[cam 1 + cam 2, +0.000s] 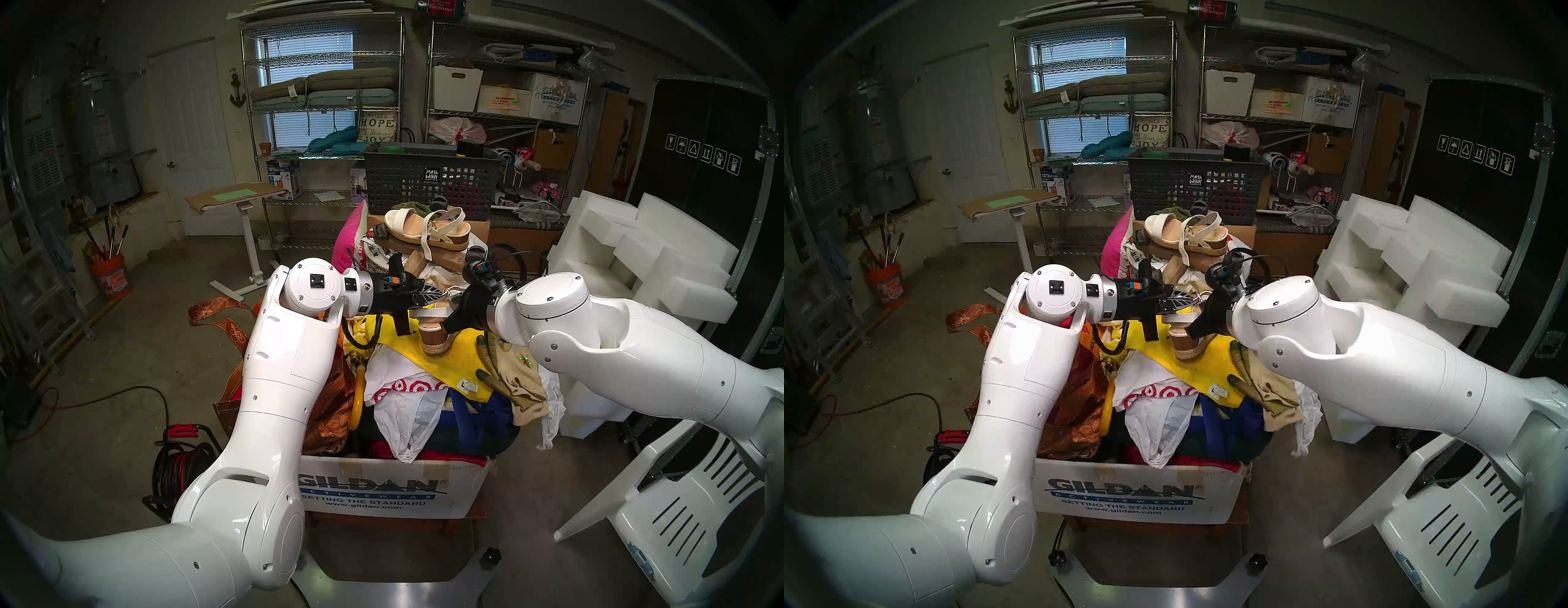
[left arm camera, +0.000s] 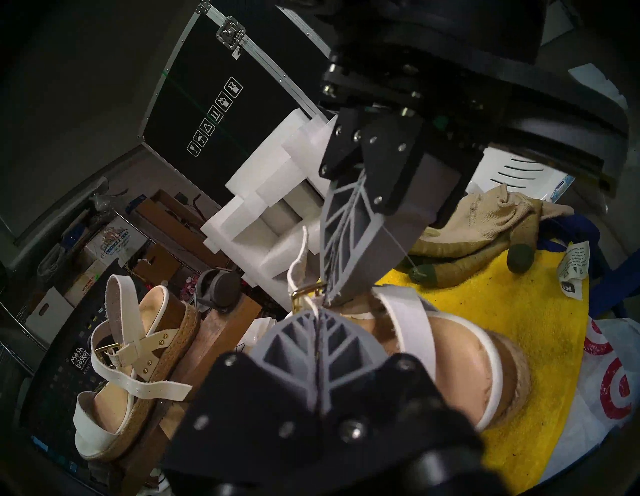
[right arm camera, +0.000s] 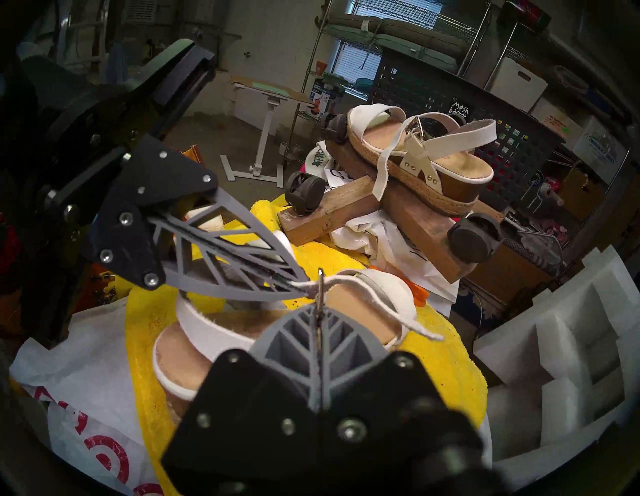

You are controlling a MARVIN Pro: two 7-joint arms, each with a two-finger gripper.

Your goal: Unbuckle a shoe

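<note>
both pairs of fingers are pinched tight, meeting tip to tip over the sandal [image 2: 446, 332] that lies on the yellow towel [image 2: 519, 346]. left gripper [image 2: 317, 308] is clamped on the thin white strap [image 3: 349, 294] just beside the brass buckle [image 2: 304, 294]; right gripper [image 3: 317, 308] is clamped on the buckle's metal edge, which stands up between its fingertips in the right wrist view. i judge i hold it this way so one hand steadies the buckle while the other draws the strap back through it. the strap's loose end [image 3: 415, 329] trails free past the buckle, so the clasp looks part-way worked, though i cannot tell whether the pin is out of its hole.

the sandal sits on top of an overfilled cardboard box [image 1: 382, 488], on the towel among plastic bags [image 1: 407, 412] and a tan glove [image 2: 485, 221]. its twin [image 3: 415, 166] rests well apart on a wooden dolly [image 3: 346, 204] with castors, strap hanging loose. behind that stands a dark mesh basket [image 1: 428, 178]; what it holds is too hidden to name.
</note>
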